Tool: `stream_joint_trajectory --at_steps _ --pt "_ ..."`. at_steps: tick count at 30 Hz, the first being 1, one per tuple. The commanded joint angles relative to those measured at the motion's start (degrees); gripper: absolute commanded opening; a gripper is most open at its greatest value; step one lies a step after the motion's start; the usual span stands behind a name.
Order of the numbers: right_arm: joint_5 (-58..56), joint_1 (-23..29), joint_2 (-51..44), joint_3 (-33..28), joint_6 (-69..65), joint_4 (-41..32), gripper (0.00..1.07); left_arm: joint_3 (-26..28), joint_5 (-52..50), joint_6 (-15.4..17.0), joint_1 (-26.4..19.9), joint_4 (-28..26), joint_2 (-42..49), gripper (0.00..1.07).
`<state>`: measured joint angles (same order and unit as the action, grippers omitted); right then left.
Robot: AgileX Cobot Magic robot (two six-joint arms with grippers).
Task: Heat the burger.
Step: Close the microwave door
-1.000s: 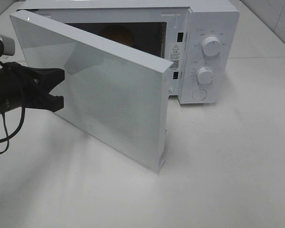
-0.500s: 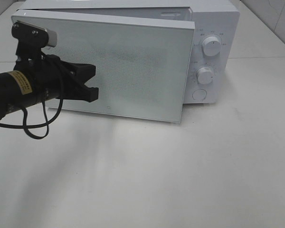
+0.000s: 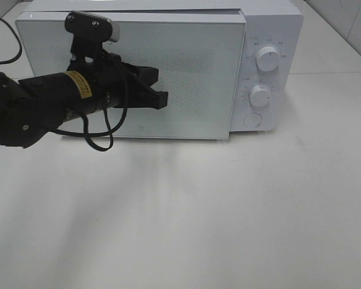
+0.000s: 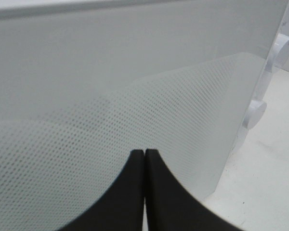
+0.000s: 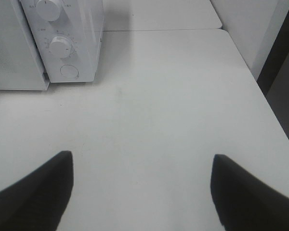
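The microwave door, seen half open a second ago, is being pressed shut by the left gripper, closed tight on nothing, so the burger is being hidden inside, while the right gripper is being held wide open, empty.

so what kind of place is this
Likely a robot test bench staged as a kitchen counter: a white microwave with two dials on a white table, and a black robot arm at its door.
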<state>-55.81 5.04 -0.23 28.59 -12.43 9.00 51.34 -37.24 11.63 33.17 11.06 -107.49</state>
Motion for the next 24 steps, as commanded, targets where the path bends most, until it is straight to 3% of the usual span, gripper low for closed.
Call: stream_joint_trajectory --at_steps 1,13,24 --pt "0.5 -0.5 -1.6 -0.1 -0.1 0.5 0.76 2.5 2.4 0.4 1.1 -1.6 -1.0 0.00" --pt "0.5 -0.5 -1.6 -0.1 -0.1 0.5 0.76 12.8 3.8 0.4 4.1 -6.0 -7.2 0.00" --pt "0.5 -0.5 -1.6 -0.1 -0.1 0.9 0.76 23.4 8.3 0.3 5.2 -6.8 -12.1 0.00"
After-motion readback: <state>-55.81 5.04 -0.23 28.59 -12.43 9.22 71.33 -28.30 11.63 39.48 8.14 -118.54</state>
